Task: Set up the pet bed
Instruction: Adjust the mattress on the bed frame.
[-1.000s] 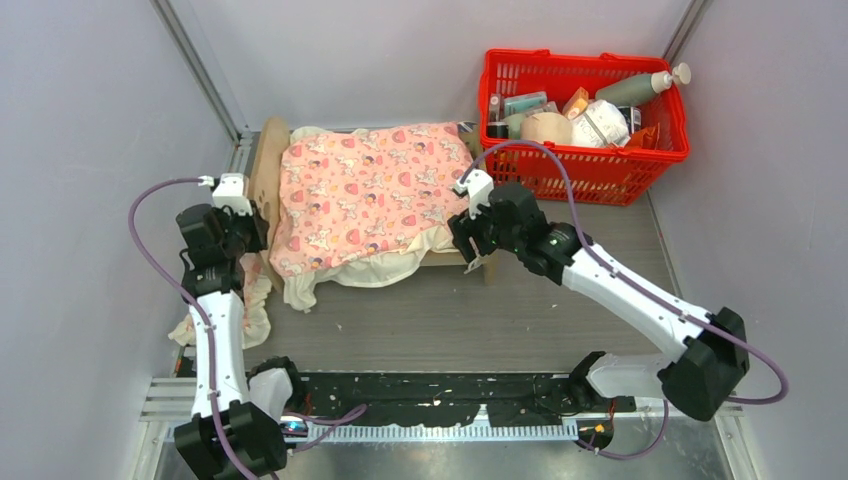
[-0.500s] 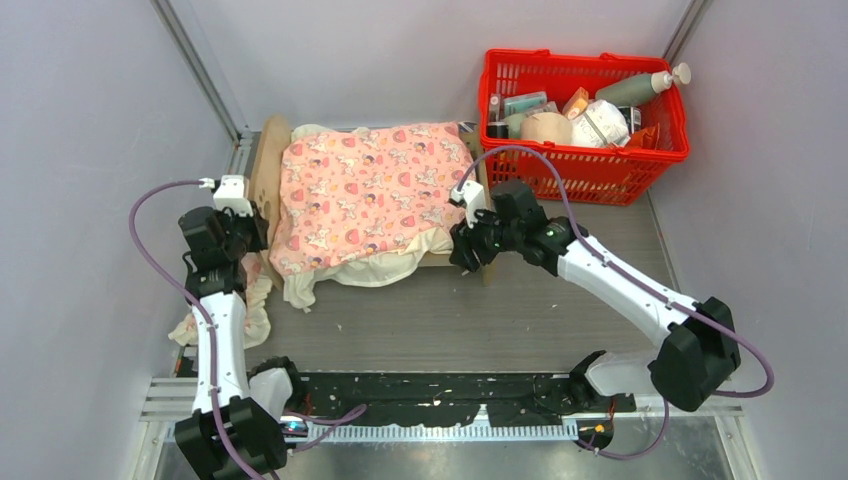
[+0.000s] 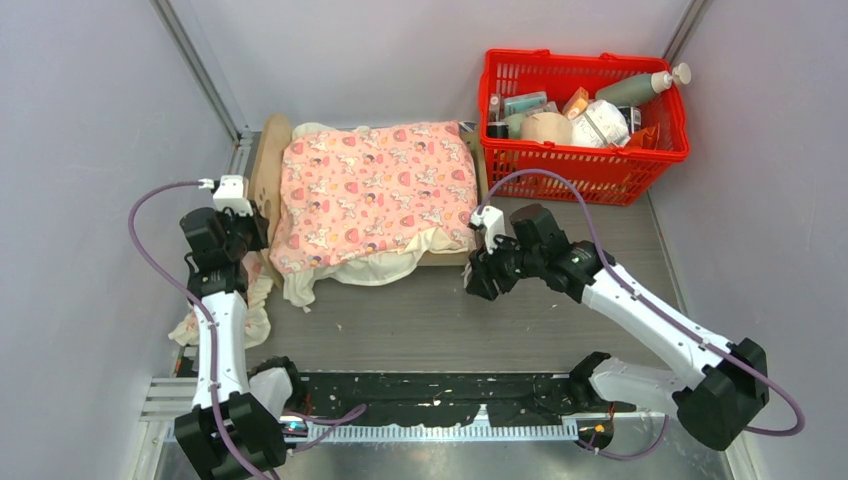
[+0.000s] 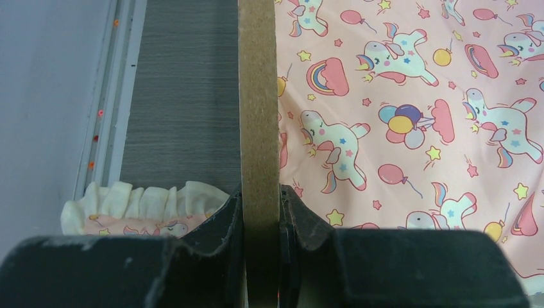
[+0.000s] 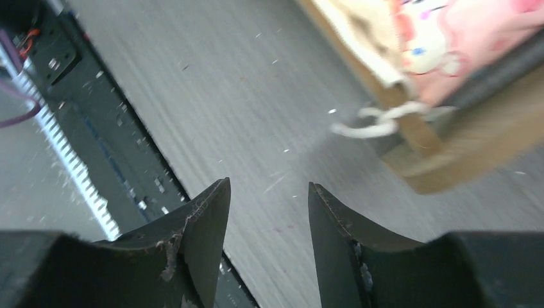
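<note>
My left pincer (image 4: 260, 208) clamps the bed (image 4: 258, 96) at its 9 o'clock end; right pincer (image 5: 268, 205) (half open, empty) hovers at 4 o'clock.

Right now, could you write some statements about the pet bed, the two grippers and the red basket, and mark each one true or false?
1. The left gripper is shut on the headboard of the pet bed. True.
2. The pink unicorn blanket lies spread over the bed. True.
3. The right gripper holds the blanket's edge. False: its jaws stand open and empty above the table.
4. The red basket is empty. False: it holds a pump bottle and other items.
</note>
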Controlling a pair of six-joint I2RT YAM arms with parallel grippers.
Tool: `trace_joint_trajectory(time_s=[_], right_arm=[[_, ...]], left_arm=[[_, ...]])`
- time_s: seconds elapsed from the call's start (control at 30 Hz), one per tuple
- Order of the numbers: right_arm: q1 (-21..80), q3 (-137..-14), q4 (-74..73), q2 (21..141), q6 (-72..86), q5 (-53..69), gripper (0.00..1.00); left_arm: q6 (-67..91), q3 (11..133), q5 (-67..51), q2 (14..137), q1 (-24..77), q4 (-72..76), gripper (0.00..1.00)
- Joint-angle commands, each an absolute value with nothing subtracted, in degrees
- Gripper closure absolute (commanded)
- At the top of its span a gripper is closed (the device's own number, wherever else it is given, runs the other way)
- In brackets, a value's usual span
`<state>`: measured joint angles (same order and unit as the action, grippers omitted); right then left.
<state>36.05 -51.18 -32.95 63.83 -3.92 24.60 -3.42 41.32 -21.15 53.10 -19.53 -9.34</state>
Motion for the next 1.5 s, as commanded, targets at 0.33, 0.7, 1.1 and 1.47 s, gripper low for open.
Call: trace_joint_trajectory(time_s=[0.33, 0.7, 1.1, 1.47], right_arm=[[38.05, -53.71, -13.78, 64.85, -15.25, 11.03, 0.36], [38.58, -55.60, -11.80, 73.34, -21.01, 11.59, 0.46], [40.87, -51.86, -17.60, 65.65, -19.52, 9.16, 0.95], [43.35, -43.78, -19.55, 58.17, -10.86, 0.59, 0.95]], left_arm=[[-0.37, 43.83, -32.97, 52.43, -18.28, 7.59, 1.00], [-1.71, 44.88, -32.20, 53.48, -18.30, 6.25, 1.00], [-1.59, 44.74, -30.76, 54.39, -18.28, 7.17, 1.00], [-2.80, 45.99, -27.50, 54.94, -18.33, 5.36, 1.00]])
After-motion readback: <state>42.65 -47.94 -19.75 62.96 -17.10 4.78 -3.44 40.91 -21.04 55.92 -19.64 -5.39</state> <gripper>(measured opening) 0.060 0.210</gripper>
